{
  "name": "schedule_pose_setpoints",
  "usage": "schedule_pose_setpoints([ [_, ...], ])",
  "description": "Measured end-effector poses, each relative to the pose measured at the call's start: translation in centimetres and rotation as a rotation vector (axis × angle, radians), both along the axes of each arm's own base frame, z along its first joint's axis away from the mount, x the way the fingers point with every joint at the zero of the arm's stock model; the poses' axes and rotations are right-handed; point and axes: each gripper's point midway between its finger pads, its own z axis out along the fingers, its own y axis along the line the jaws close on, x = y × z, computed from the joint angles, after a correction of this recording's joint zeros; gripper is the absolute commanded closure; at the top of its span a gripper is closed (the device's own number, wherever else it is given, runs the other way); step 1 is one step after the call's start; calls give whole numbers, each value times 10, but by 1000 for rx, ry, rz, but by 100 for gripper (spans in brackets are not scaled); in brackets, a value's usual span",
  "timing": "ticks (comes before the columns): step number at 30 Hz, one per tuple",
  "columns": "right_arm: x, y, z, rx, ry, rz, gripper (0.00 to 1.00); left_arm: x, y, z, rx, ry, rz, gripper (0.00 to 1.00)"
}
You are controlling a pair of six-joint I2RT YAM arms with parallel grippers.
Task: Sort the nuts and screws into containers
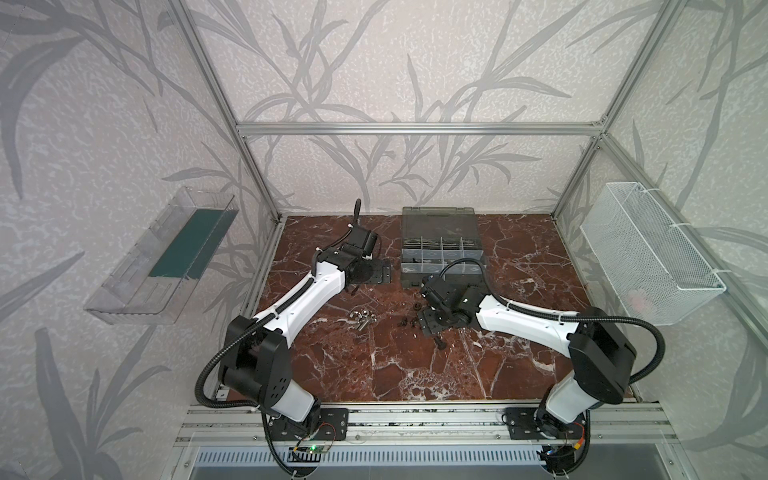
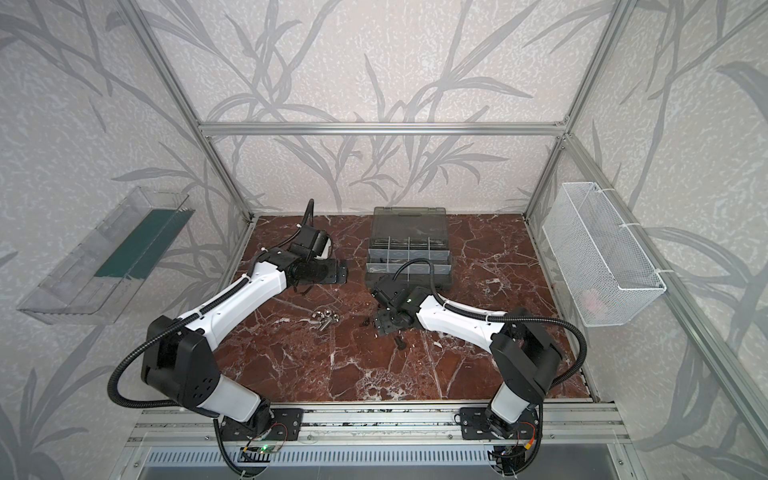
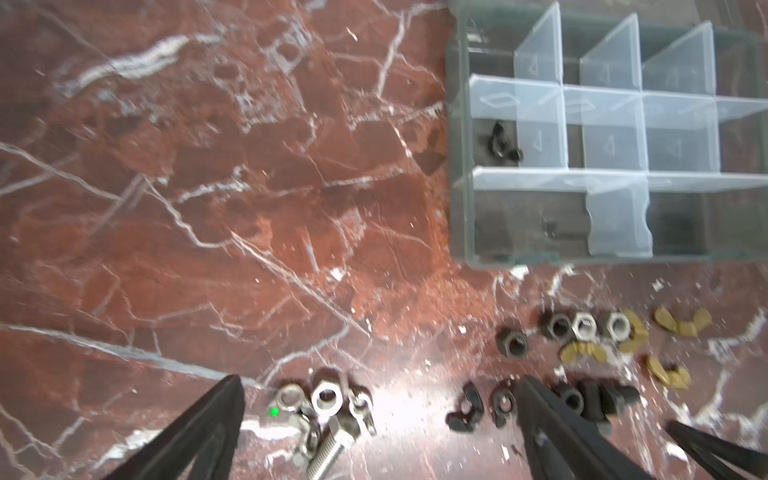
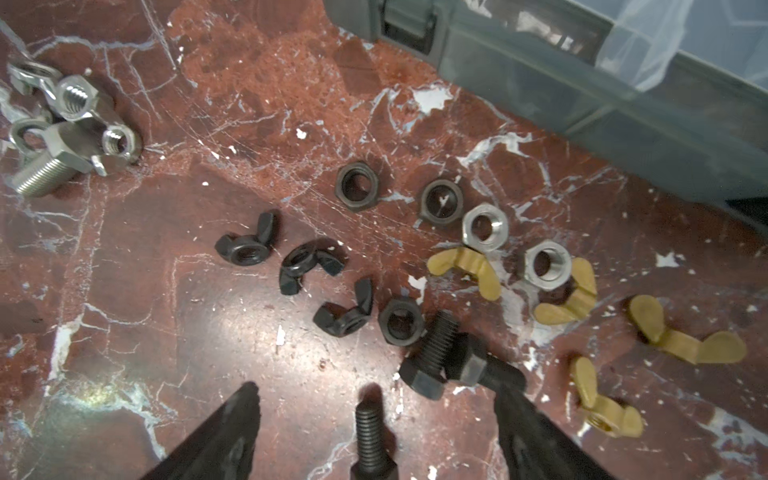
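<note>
Red-brown marble tabletop [image 4: 208,332] below the right gripper [image 4: 378,386], jaws wide apart. Between the fingers [image 4: 220,449], touching neither, one black screw [image 4: 370,436], thread end pointing away from the wrist. Just beside one finger, two crossed black bolts [image 4: 436,357]; contact with it not clear. Further out, loose and scattered: three black hex nuts [image 4: 356,187], two silver hex nuts [image 4: 545,262], three black wing nuts [image 4: 249,245], four brass wing nuts [image 4: 685,336]. One silver hex nut against a brass wing nut. Well apart from these, a silver heap [image 4: 70,133] of nuts and one thick bolt. Beyond the nuts, part of the grey organiser case [image 4: 540,83], latch [image 4: 409,25] visible.
</note>
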Motion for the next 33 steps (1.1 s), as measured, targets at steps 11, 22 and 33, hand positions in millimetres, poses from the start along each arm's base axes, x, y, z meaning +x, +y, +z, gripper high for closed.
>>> schedule_pose_setpoints([
  [11, -6, 7, -27, -20, 64, -72, 44, -33, -19, -2, -267, -5, -2, 1],
  [22, -6, 14, -50, -29, 109, -124, 58, -42, -25, -3, -374, -8, 8, 1],
  [33, 0, 21, -57, -14, 115, -160, 64, -38, -28, 3, -427, -16, 14, 1],
])
